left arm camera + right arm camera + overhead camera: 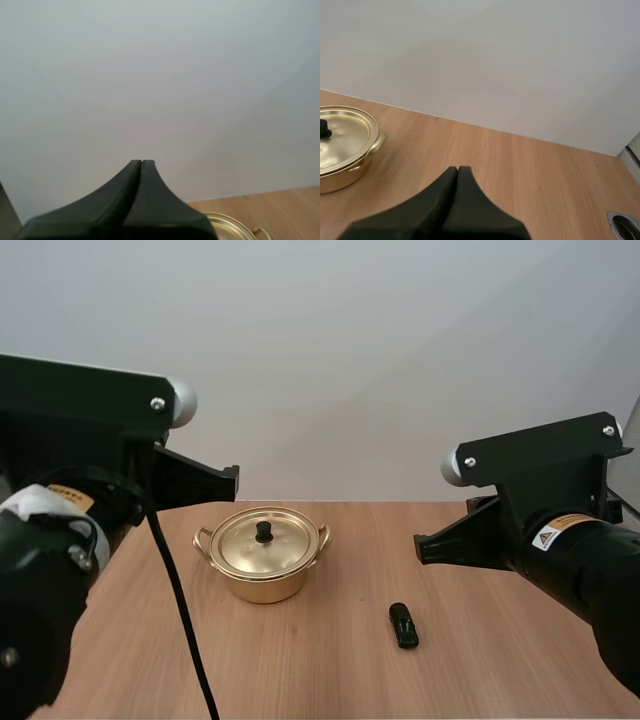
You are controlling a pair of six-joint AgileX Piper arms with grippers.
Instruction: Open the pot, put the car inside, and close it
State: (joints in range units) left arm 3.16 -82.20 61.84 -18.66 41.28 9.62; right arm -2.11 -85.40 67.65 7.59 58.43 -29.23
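A golden pot [262, 556] stands on the wooden table [330, 660], its lid on and a black knob [263, 531] at the lid's centre. To its right, nearer the front, lies a small dark car [403, 625]. My left gripper [141, 162] is shut on nothing, raised above the pot's rim [230, 225]. My right gripper [457, 169] is also shut on nothing, held over the table to the right of the pot [345, 145]. In the high view both arms sit raised at the table's near sides.
A plain pale wall rises behind the table's far edge. A round metal grommet [625, 225] is set in the table near its right edge.
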